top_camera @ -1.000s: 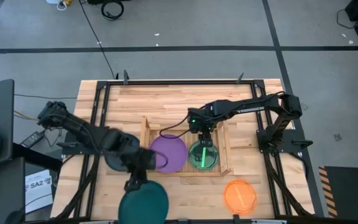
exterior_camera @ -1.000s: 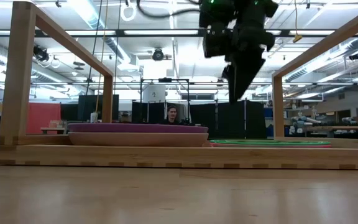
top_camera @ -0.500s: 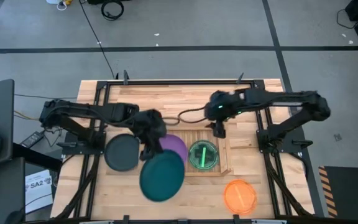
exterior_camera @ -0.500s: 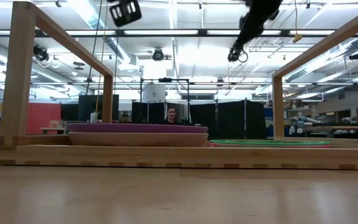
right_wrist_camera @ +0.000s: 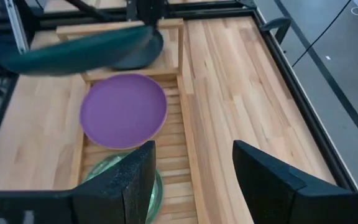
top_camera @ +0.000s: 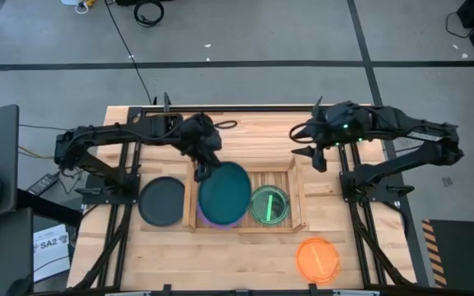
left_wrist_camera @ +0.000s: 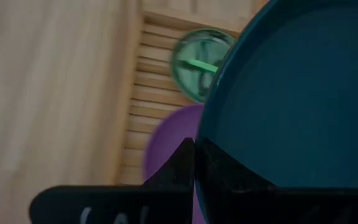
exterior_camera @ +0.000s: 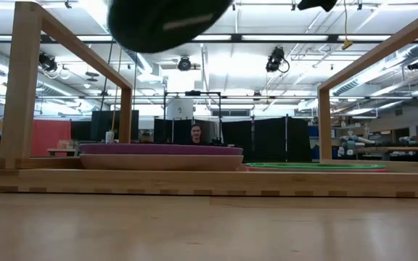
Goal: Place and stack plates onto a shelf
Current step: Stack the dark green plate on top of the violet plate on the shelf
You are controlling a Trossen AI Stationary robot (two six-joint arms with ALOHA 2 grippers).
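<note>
- While the left claw (top_camera: pixel 202 171) pinches the rim of the teal plate (top_camera: pixel 225 193), it carries that plate in the air above the shelf (top_camera: pixel 296 197), almost fully covering the purple plate (top_camera: pixel 208 220) lying in the shelf's left half.
- The step in hand looks like the stacking one: teal onto purple. The next move calls for lowering the teal plate level and centred over the purple one before letting go; the right wrist view shows it clear of the purple plate and slightly tilted, so a drop from here could land it askew or on the shelf's side frame.
- The right claw (top_camera: pixel 313 158) waits with its fingers spread wide and holding nothing, above the desk (top_camera: pixel 245 131) just beyond the shelf's far right corner.
- The green plate (top_camera: pixel 268 205) lies flat in the shelf's right half, smaller and see-through.
- Off the shelf, a dark grey plate (top_camera: pixel 161 201) rests on the desk just beside its left side, and an orange plate (top_camera: pixel 317 258) sits near the desk's front edge.
- All plates are round, shallow and smooth like moulded plastic; the shelf is pale wood with a slatted bottom and tall open frames at its left and right sides.
</note>
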